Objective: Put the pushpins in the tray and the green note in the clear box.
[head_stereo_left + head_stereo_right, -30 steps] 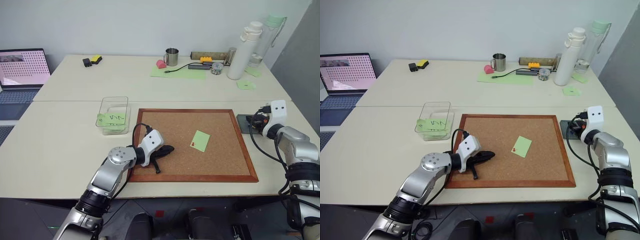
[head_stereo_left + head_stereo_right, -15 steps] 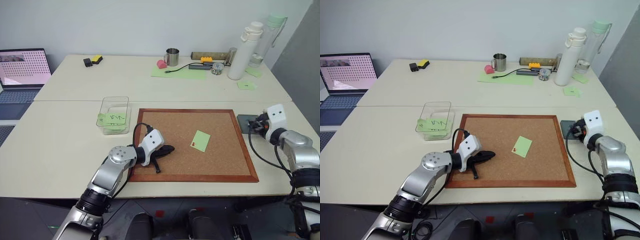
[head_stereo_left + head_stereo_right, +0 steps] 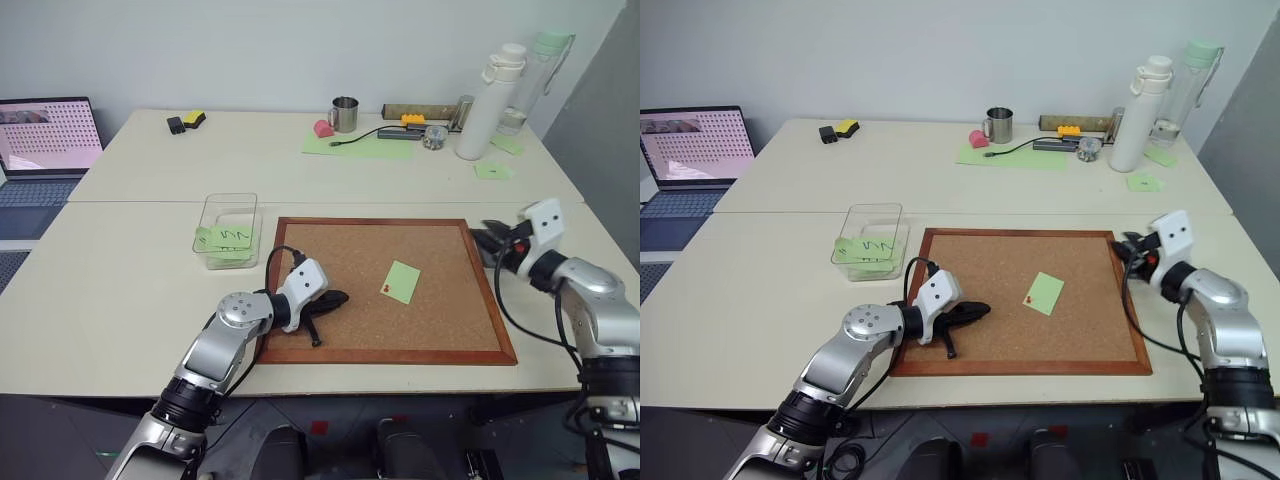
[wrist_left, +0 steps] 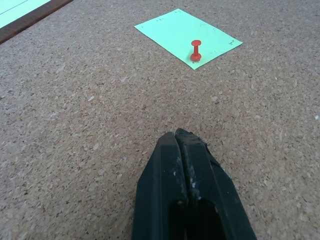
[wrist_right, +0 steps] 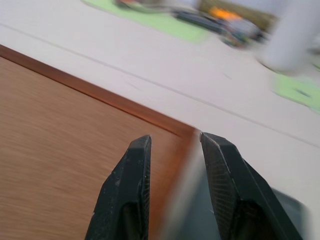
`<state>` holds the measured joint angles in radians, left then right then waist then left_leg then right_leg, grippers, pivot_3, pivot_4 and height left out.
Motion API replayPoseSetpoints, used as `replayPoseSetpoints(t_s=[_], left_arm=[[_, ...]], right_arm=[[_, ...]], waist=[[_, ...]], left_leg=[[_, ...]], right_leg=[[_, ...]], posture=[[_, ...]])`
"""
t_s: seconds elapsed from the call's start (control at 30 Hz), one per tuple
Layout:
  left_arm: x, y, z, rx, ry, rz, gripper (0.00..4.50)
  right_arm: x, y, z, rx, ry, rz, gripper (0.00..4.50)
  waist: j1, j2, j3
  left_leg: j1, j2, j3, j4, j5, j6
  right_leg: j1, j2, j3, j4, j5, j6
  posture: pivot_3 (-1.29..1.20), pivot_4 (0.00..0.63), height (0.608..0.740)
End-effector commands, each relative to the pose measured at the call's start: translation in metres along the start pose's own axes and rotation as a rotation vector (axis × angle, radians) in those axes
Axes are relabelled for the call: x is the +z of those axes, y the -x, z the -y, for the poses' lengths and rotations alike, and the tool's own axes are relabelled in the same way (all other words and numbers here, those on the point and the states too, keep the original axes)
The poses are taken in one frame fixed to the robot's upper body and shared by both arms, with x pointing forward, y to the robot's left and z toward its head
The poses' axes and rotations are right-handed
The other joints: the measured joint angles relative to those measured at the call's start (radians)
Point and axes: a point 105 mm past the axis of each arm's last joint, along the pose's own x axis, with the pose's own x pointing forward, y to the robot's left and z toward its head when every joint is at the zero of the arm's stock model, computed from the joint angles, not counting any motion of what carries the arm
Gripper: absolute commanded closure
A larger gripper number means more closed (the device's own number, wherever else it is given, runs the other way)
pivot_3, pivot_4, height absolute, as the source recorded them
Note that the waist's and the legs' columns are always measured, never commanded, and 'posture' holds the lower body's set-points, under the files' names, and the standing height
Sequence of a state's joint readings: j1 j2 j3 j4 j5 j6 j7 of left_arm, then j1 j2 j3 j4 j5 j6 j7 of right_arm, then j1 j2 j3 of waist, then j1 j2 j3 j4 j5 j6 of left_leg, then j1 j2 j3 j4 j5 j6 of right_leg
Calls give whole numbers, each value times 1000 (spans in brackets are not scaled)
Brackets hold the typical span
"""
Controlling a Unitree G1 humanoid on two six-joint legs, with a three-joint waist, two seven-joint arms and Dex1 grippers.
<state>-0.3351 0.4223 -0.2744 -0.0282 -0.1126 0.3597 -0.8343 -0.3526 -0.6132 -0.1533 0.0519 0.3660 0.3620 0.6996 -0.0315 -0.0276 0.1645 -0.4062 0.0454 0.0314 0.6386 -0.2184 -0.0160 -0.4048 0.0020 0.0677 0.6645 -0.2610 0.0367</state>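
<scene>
I see my open right end effector (image 3: 492, 238) at the corkboard's (image 3: 440, 330) right edge, red pushpin (image 3: 385, 290) mid-board, nearer my closed left end effector (image 3: 335, 299).

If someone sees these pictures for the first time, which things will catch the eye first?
First the big corkboard in the middle of the near table, with a small green note held on it by a red pushpin. Next, the left gripper, shut, resting on the cork near the board's left edge. The right gripper is open above the board's right edge.
</scene>
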Motion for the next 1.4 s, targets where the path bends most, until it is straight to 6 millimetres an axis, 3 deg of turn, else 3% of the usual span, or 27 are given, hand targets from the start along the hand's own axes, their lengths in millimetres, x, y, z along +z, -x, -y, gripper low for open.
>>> replayPoseSetpoints(t_s=[0.03, 0.13, 0.37, 0.67, 0.97, 1.07, 1.2, 1.33, 1.4], left_arm=[[-19, 2, 3, 3, 31, -69, 4500], [-19, 2, 3, 2, 33, -69, 4500], [-19, 2, 4, -3, 29, -72, 4500], [-18, 2, 4, -5, 27, -72, 4500], [-19, 4, 5, 0, 29, -73, 4500], [-19, 4, 5, -1, 30, -74, 4500], [-19, 4, 5, -1, 27, -73, 4500], [-19, 3, 4, -1, 26, -71, 4500], [-18, 3, 4, -2, 26, -71, 4500]], right_arm=[[18, 0, -62, 207, -53, 54, 2902], [6, -6, -103, 291, -7, 7, 2902], [-20, -22, -134, 309, 3, -55, 2902], [-46, -43, -128, 217, -84, -118, 2902], [-50, -49, -123, 183, -125, -122, 2902], [-51, -48, -123, 184, -127, -121, 3327], [-50, -46, -123, 195, -120, -119, 4252], [-43, -43, -124, 215, -82, -94, 4436], [-30, -42, -124, 224, -40, -45, 4436]], waist=[[0, 0, 0], [-2, 0, 0], [-1, 0, 0], [-1, -1, -1], [-1, -2, -2], [-1, -2, -2], [-1, -2, -2], [-1, -2, -2], [0, -2, -2]], left_leg=[[0, 0, 0, 0, 0, 0], [1, 1, -1, 0, 0, 0], [1, 0, -1, 0, 0, 0], [2, 0, 0, 0, 0, 0], [3, 0, 0, -1, 0, 0], [3, 0, 0, -1, 0, 0], [3, 0, 0, -2, 0, 0], [3, 0, 0, -2, 0, 0], [3, 0, 0, -2, 0, 0]], right_leg=[[0, 0, 0, 0, 0, 0], [0, 0, 1, 0, -2, 4], [0, 0, 1, 0, -2, 4], [0, 0, 0, 0, -2, 3], [0, 0, 1, 0, -3, 3], [0, 0, 1, 0, -3, 3], [0, 0, 1, 0, -3, 3], [0, 0, 1, 0, -3, 3], [0, 0, 1, 0, -3, 3]], posture=[[0, 150, 740], [0, 150, 740], [0, 150, 740], [0, 150, 740], [0, 150, 740], [0, 150, 740], [0, 150, 740], [0, 150, 740], [0, 150, 740]])
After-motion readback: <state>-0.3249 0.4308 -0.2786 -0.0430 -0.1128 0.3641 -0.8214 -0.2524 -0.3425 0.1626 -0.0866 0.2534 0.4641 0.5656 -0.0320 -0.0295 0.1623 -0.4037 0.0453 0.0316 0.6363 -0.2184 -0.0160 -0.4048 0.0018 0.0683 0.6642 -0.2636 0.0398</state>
